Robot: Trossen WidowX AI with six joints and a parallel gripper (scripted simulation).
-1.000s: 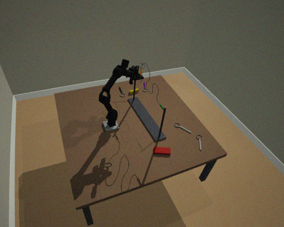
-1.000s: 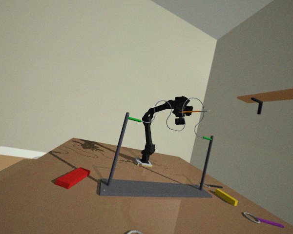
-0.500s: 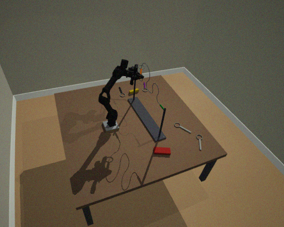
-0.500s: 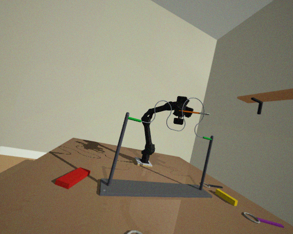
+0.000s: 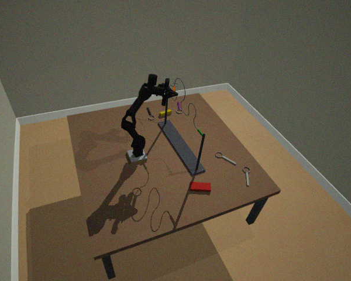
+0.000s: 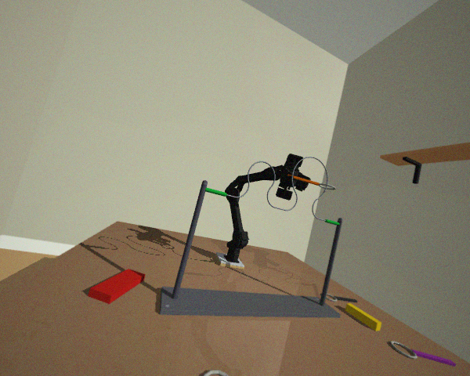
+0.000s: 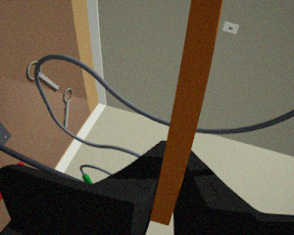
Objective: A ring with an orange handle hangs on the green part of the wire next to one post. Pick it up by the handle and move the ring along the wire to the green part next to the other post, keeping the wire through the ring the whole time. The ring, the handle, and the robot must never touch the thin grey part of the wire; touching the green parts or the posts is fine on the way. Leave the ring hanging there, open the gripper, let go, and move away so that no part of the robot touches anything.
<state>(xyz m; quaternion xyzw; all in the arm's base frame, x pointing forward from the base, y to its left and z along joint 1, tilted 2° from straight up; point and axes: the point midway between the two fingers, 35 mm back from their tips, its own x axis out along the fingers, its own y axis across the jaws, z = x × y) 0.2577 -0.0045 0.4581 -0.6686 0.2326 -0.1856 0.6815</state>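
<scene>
My gripper is shut on the orange handle, high above the table. The ring at its far end lies nearly flat around the right side of the tall loop of the grey wire; it is outside the wrist view. In the exterior view the handle crosses the loop's left side; whether they touch I cannot tell. One green part is at the right post, lower than the ring. The other green part is at the left post.
The posts stand on a dark base. A red block, a yellow block, a purple-handled ring, a dark-handled ring and two pale-handled rings lie on the table. A shelf is on the wall.
</scene>
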